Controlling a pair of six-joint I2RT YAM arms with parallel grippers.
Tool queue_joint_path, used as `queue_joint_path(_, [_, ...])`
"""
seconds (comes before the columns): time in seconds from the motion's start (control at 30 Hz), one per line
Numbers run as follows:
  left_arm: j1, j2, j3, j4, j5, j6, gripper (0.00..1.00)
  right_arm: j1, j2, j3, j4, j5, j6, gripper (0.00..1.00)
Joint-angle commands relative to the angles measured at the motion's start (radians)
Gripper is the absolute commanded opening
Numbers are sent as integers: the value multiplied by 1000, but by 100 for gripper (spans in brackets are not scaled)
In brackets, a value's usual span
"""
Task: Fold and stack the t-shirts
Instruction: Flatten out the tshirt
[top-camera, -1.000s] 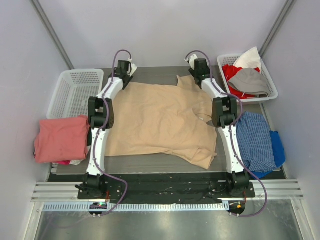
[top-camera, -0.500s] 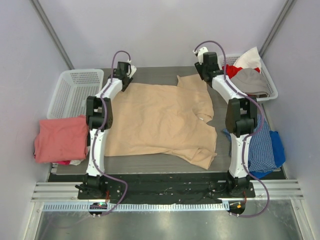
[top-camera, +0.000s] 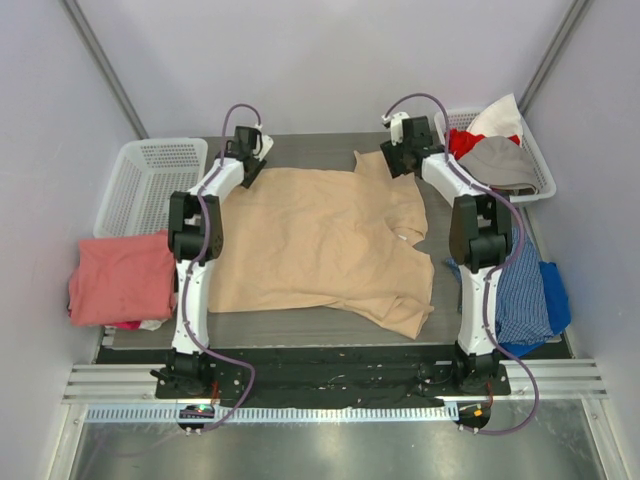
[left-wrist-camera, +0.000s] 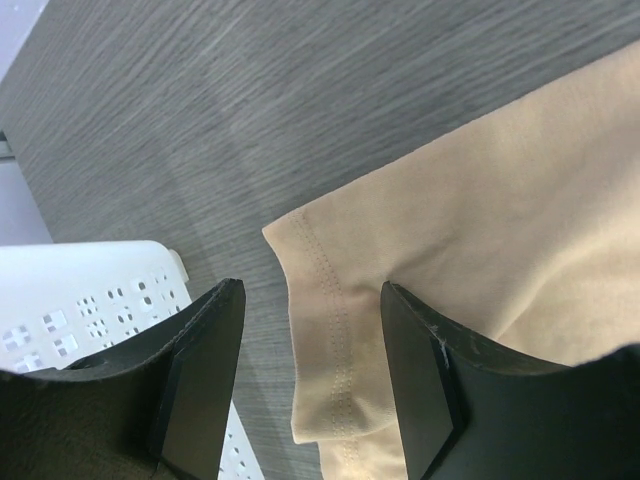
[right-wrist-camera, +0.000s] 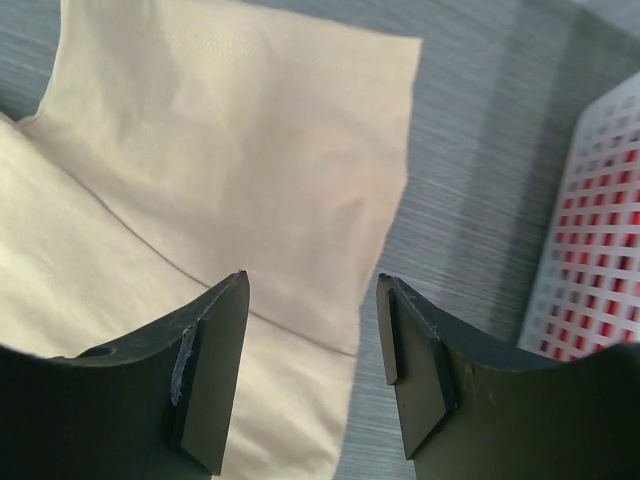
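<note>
A large tan t-shirt (top-camera: 320, 240) lies spread across the dark table. A salmon-pink t-shirt (top-camera: 122, 278) lies folded at the table's left edge. My left gripper (top-camera: 250, 160) hovers open at the tan shirt's far left corner. In the left wrist view the stitched hem corner (left-wrist-camera: 335, 330) lies between the open fingers of the left gripper (left-wrist-camera: 312, 300), untouched. My right gripper (top-camera: 398, 158) stands open over the far right sleeve. In the right wrist view the sleeve's edge (right-wrist-camera: 330, 290) runs between the spread fingers of the right gripper (right-wrist-camera: 312, 290).
An empty white basket (top-camera: 150, 185) sits at the far left, its corner (left-wrist-camera: 90, 290) close to my left fingers. A white basket (top-camera: 535, 175) at the far right holds red, grey and white clothes. A blue checked cloth (top-camera: 515, 280) lies by the right arm.
My right arm swung outward to the right and its gripper rose over the far right sleeve. The left arm shifted only slightly. Both grippers stayed open.
</note>
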Motion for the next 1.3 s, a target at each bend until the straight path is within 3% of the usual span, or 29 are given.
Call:
queue_joint_path(0.0, [-4,-73,-24,-17,17,-23,61,2,50,26,-3,-45,21,61])
queue_joint_path(0.57, [-4,-43,-45,3,3,10,61,0,252,147,21,29,-39,61])
queue_joint_path(0.97, [-6,148,195,21,-68,50,61,-9,393,347,32,167,-128,61])
queue_joint_path(1.27, [-6,201,235,125,-114,98,62,-16,423,407,32,179,-149,61])
